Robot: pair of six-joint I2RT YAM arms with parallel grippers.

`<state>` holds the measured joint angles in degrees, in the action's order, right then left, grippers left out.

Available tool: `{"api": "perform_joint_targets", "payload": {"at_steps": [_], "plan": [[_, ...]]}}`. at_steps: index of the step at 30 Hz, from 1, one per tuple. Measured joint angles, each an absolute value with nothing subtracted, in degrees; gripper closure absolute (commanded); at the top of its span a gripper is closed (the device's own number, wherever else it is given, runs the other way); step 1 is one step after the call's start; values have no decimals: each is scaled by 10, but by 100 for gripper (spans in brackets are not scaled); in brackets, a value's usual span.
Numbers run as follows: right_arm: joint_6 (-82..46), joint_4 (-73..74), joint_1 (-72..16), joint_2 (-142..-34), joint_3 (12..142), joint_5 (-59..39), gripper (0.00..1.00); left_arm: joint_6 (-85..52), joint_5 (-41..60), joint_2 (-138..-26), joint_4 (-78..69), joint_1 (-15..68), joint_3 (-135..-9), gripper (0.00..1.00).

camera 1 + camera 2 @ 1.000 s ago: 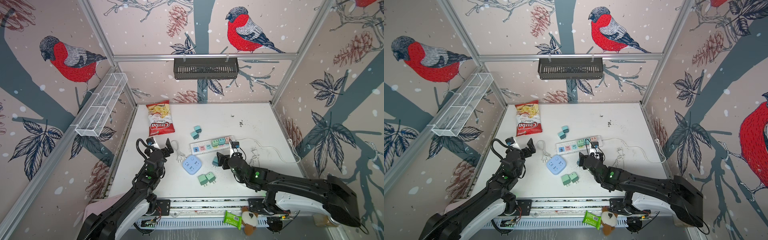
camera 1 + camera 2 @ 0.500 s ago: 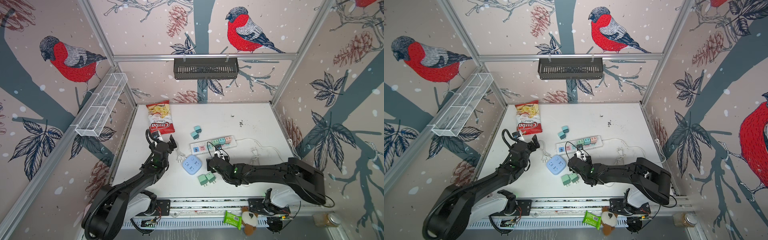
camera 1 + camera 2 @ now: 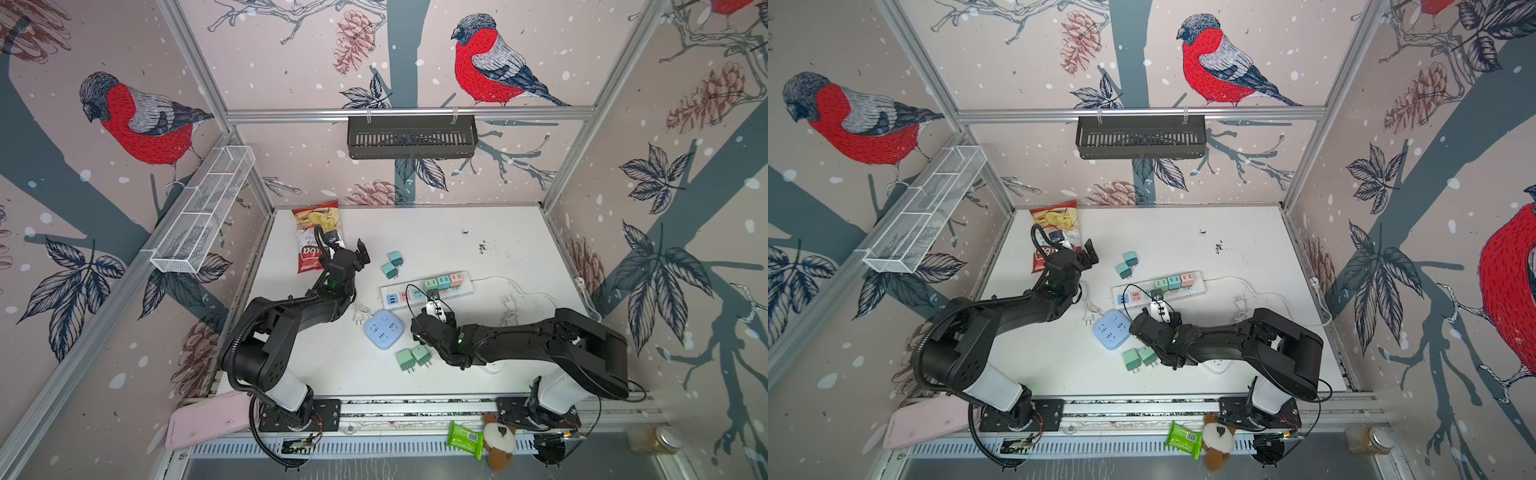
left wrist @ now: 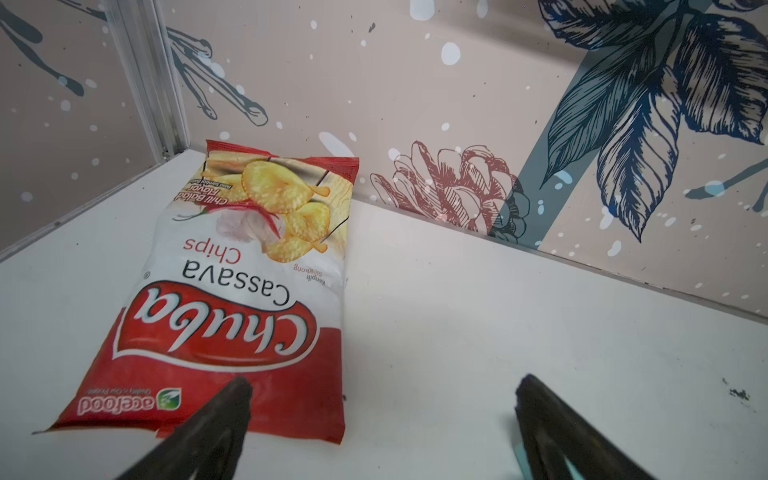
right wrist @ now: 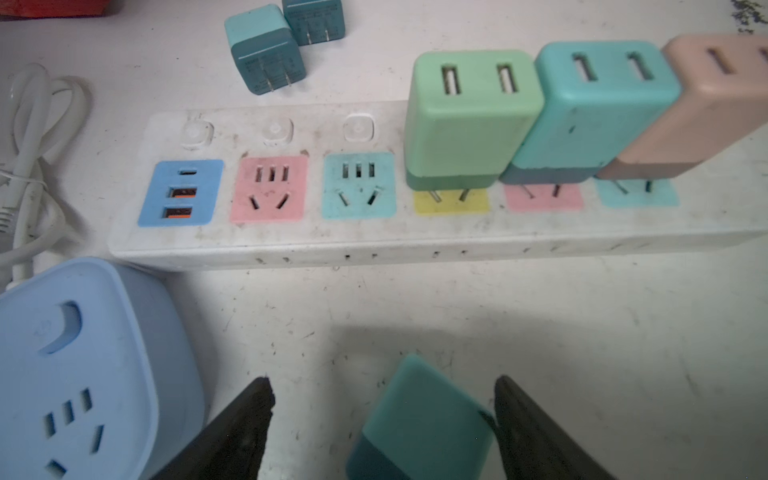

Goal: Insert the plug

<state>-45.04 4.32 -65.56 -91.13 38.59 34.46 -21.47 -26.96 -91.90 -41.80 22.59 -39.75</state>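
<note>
Right now the teal plug (image 5: pixel 424 419) sits btwn the fingers of the right gripper (image 5: pixel 382 386). The jaws are apart: one finger looks to touch the plug's side, the other stands off w/ a clear gap, so it's bracketed, not clamped.

In both top views that gripper is low-centre of the frame, just below the power strip (image 3: pixel 467 286), and it hides the plug.

The left gripper (image 4: pixel 383 385) has its jaws wide apart and empty. It's up by the chips bag (image 4: pixel 232 299), upper left of the table in a top view and well apart from the plug, so this is the right arm's job.

Key relation: the plug's long axis runs roughly along the fingers, a bit tilted, w/ the pale end toward the strip and the darker band toward the wrist. On the seated plugs (image 5: pixel 471 112) the dark band is the prong end, so the prongs prob. face away from the strip. The prongs themselves aren't visible.

The free pink socket (image 5: pixel 269 189) and teal socket (image 5: pixel 358 185) lie ahead of the jaws. After the grip, the plug likely needs turning before it goes in.

The blue cube socket (image 5: pixel 75 374) is just beside one finger, so there's a bump risk.
</note>
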Motion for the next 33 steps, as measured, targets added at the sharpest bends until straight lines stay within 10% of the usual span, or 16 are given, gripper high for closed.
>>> {"api": "perform_joint_targets", "payload": {"at_steps": [17, 33], "plan": [[-450, 52, -622, -903, 345, 327, 44, -165, -149, -1084, -456, 234, -531, 1], [-419, 105, -611, -897, 316, 297, 49, -88, -232, -1222, -443, 270, -708, 2]]}}
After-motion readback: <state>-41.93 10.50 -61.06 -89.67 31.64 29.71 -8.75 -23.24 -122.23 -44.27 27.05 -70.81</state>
